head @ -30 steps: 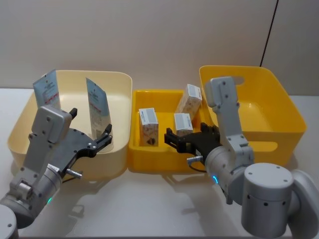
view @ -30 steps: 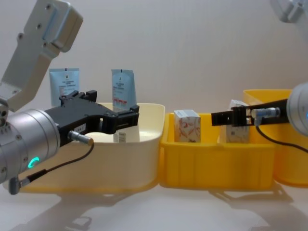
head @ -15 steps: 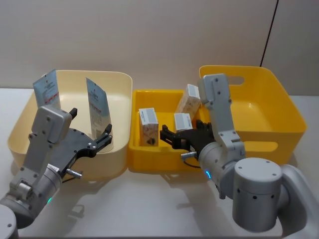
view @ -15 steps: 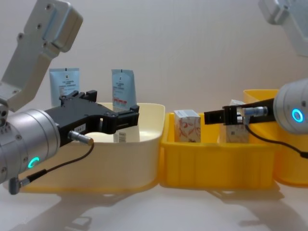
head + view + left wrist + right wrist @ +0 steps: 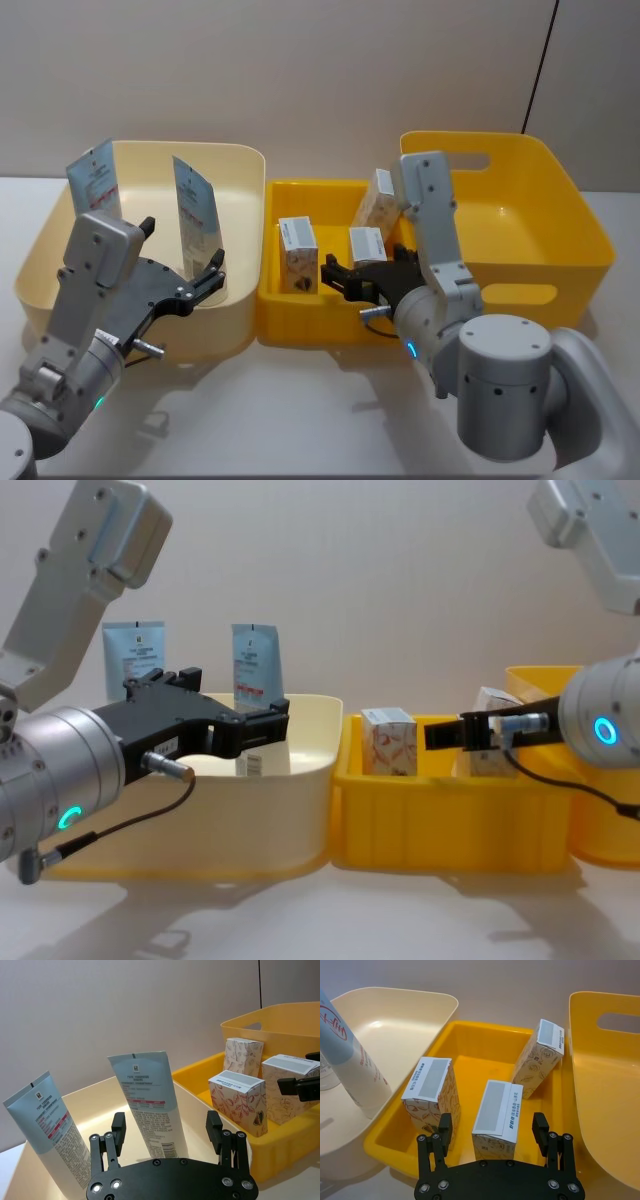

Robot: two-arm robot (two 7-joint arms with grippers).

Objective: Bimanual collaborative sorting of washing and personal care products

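Head view: right gripper (image 5: 338,277) shifted left, wide open, empty, aligned on middle carton (image 5: 367,245); grasp likely next. Left gripper (image 5: 182,243) open, empty.

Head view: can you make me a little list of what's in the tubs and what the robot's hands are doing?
Cream tub: two tubes, standing on end
Small yellow tub: three cartons
Big yellow tub: beside it, on the right
Left gripper: open, at the cream tub, facing a tube
Right gripper: open, at the small yellow tub, facing the middle carton
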